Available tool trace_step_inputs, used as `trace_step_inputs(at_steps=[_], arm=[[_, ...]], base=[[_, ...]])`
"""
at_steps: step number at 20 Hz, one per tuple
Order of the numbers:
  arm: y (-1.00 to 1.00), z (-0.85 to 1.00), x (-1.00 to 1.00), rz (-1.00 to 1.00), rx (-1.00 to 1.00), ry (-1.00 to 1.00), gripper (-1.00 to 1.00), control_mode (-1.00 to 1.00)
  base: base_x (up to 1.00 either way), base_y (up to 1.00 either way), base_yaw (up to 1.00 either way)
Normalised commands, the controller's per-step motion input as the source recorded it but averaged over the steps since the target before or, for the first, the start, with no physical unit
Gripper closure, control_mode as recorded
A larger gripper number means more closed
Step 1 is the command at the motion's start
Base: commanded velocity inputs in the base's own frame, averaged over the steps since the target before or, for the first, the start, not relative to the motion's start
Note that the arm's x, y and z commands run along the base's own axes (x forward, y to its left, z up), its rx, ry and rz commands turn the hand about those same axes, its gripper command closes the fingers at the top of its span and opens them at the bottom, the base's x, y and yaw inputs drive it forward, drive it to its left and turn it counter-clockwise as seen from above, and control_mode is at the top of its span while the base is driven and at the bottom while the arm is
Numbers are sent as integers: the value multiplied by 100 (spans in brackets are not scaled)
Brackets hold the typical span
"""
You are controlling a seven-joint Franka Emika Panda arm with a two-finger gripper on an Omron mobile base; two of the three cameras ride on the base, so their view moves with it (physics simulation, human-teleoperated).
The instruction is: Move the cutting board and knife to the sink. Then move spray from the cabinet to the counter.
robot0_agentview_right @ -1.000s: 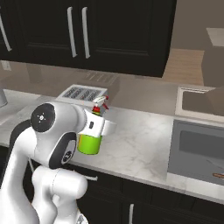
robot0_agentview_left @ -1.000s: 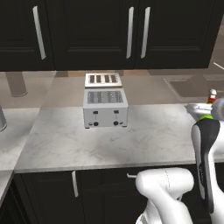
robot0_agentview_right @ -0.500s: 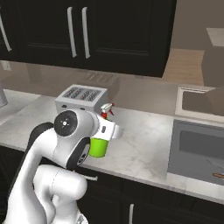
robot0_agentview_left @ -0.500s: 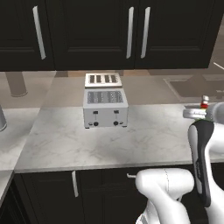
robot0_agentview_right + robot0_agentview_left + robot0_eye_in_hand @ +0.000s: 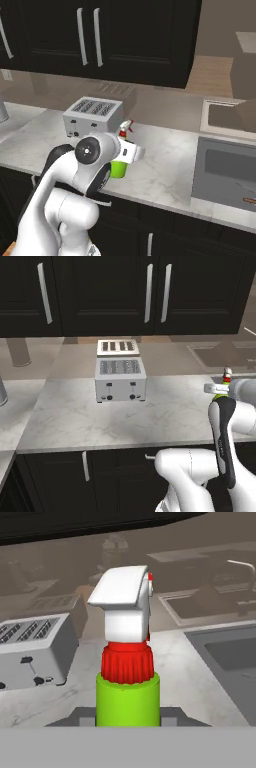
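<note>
My gripper is shut on the spray, a green bottle with a red collar and white nozzle, held upright. It hangs low over the front part of the marble counter, between the toaster and the sink. The hand view has the spray dead centre, its lower body hidden. In the left base view the spray peeks from behind my forearm at the counter's right end. I cannot tell whether the bottle touches the counter. Black cabinet doors above are shut. The cutting board and knife are hidden.
A silver four-slot toaster stands at the back of the counter, left of the bottle; it also appears as the toaster and the toaster. A thin brown sliver lies in the basin's near right corner.
The arm has lowered the spray toward the counter, with the grip unchanged. The toaster has not moved.
</note>
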Motion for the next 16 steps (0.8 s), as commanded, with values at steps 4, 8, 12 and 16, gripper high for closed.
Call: trace_step_inputs(at_steps=[4,8,12,16], arm=[[0,-31,34,0,0,-3,100,-100],[-3,-31,25,0,0,0,100,-100],[-1,-27,27,0,0,0,100,-100],[-1,-26,31,0,0,0,100,-100]], base=[[0,0,0],[0,0,0],[0,0,0],[0,0,0]])
